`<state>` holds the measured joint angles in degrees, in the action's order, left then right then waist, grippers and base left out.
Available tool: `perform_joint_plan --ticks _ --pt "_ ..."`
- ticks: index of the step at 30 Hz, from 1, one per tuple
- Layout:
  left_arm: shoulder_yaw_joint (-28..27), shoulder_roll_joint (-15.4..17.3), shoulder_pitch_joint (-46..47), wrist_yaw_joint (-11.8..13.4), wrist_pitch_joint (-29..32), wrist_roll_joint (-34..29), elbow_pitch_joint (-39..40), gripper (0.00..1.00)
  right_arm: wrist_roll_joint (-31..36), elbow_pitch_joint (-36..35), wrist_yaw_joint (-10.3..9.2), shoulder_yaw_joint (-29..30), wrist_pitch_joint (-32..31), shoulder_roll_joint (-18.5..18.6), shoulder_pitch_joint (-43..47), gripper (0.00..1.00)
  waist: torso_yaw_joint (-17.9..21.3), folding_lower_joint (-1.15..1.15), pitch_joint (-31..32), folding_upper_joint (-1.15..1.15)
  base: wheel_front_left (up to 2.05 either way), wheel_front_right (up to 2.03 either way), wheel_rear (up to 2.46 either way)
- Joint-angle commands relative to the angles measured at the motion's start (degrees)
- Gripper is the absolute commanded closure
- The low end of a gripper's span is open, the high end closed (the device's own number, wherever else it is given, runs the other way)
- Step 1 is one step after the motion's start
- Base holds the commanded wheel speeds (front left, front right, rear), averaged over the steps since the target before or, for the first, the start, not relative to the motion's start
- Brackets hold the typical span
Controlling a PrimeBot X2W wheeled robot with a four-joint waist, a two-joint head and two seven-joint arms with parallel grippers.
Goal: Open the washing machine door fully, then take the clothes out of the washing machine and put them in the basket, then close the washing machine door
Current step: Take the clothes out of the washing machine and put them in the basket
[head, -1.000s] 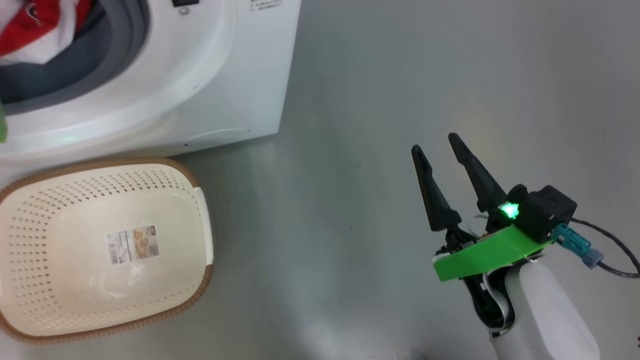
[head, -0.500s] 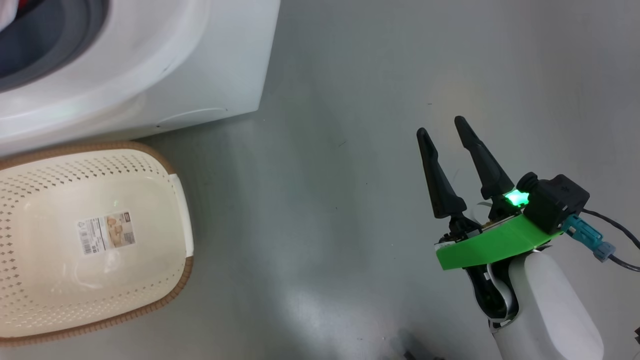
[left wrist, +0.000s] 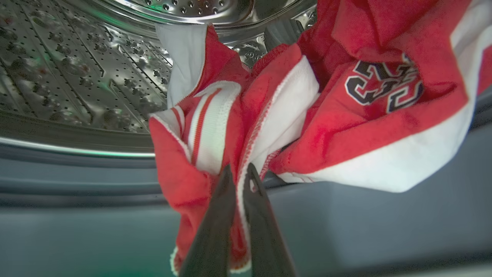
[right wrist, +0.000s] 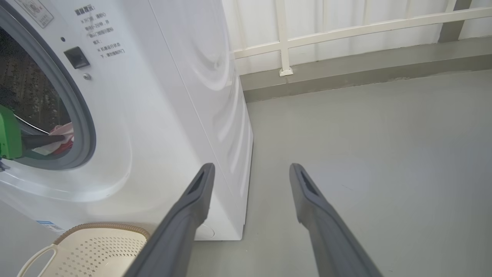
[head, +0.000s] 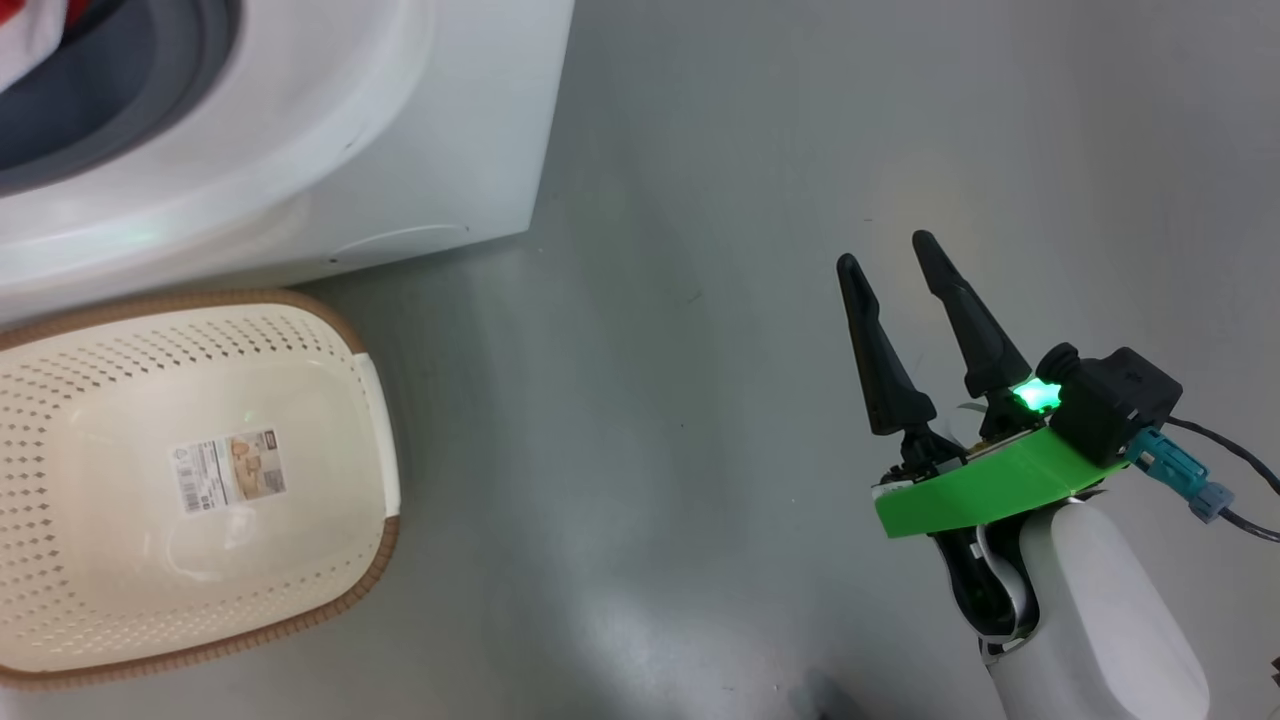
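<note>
The left claw (left wrist: 239, 172) is clamped on the clothes (left wrist: 369, 127), its two dark fingers pressed together over a fold of red cloth with a white band. The fabric is bright red with white stripes and white trim, and up and to the right of the tips sits a dark number patch edged in white. It bunches just ahead of the tips and drapes over the grey gasket (left wrist: 346, 227) below them. Whether it is one garment or several I cannot tell. Beyond and left of the cloth curves the perforated steel drum (left wrist: 77, 77).

The right claw (head: 888, 252) stands spread and empty over the grey floor (head: 700, 400), well apart from everything. Far to its left are one washing machine (head: 400, 150) and, nearer the camera, one cream basket (head: 385, 555) with a brown rim – nothing in it but one paper sticker (head: 229, 471).

Against a second ago the whole head picture has shifted, so the camera moved. The right claw keeps the same spread.
</note>
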<state>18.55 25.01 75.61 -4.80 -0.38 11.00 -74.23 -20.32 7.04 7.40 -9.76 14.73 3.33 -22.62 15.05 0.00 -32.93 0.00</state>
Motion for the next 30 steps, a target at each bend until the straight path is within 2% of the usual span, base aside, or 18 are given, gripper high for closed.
perform_joint_plan --ticks 1,12,19,23,30 --pt "-0.59 2.39 -0.43 0.15 -1.17 1.02 0.78 1.0 0.51 -1.09 0.09 -0.62 0.27 -0.45 0.21 0.0 -0.35 0.0 0.78 0.0 0.0 0.0 0.0" --pt "-2.75 0.0 -4.46 -1.48 -12.42 5.4 1.35 1.0 1.22 0.49 0.09 -0.18 0.27 -0.46 2.56 0.0 -1.91 0.0 6.62 0.0 0.0 0.0 0.0" --pt "-4.58 -0.67 -7.51 -1.95 -14.5 7.85 4.4 1.0 2.2 1.22 0.09 0.34 0.27 -0.46 4.03 0.0 -2.97 0.0 10.02 0.0 0.0 0.0 0.0" --pt "-7.2 -0.7 -11.79 -2.06 -14.59 9.06 12.89 1.0 3.03 1.71 0.09 0.87 0.27 -0.46 5.26 0.0 -3.9 0.0 12.53 0.0 0.0 0.0 0.0" --pt "-10.99 -1.21 -17.96 -1.93 -14.61 8.87 23.25 1.0 3.79 1.82 0.09 1.57 0.27 -0.46 6.67 0.0 -4.95 0.0 14.44 0.0 0.0 0.0 0.0"
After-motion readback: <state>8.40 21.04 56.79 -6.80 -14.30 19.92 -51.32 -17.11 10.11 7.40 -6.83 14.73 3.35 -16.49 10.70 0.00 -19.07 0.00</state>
